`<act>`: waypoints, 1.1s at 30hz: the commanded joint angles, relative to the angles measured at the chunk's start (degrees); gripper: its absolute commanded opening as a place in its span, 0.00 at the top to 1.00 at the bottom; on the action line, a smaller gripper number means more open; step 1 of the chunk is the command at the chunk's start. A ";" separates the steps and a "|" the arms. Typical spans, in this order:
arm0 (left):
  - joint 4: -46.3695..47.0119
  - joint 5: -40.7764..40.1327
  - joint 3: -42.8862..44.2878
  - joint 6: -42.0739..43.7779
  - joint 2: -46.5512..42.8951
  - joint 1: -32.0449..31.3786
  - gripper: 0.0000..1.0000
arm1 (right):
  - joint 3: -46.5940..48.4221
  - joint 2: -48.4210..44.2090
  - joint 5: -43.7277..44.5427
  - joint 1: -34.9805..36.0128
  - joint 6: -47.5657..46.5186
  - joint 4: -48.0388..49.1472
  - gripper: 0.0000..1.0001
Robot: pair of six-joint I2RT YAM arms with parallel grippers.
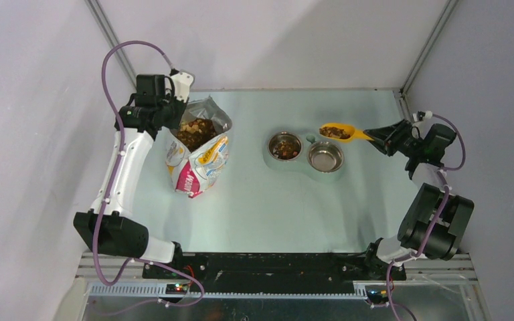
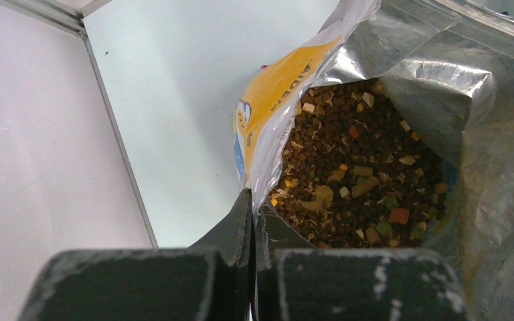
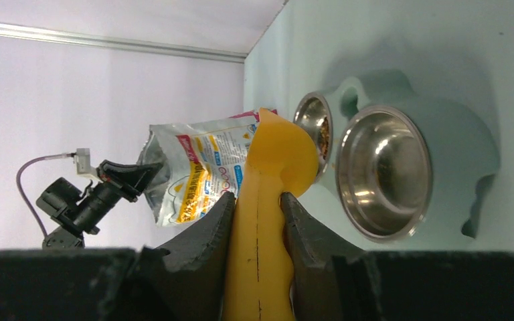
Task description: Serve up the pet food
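An open foil bag stands at the left, full of brown and tan kibble. My left gripper is shut on the bag's rim, with kibble showing inside. My right gripper is shut on the handle of a yellow scoop loaded with kibble, held above and behind the right bowl, which looks empty. The left bowl holds kibble. In the right wrist view the scoop sits between my fingers, beside both bowls.
The two steel bowls sit in a pale green double feeder mid-table. Metal frame rails and white walls bound the table on the left, back and right.
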 commanded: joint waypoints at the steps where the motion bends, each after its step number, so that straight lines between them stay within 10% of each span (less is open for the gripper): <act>1: 2.82 1.06 -0.47 0.70 -2.03 0.41 1.00 | -0.23 -2.48 -2.22 -2.01 -8.68 -6.90 1.00; 33: 4.73 0.24 -5.34 3.68 -8.56 1.00 1.00 | 19.40 -4.08 33.14 11.17 -43.69 -50.66 1.00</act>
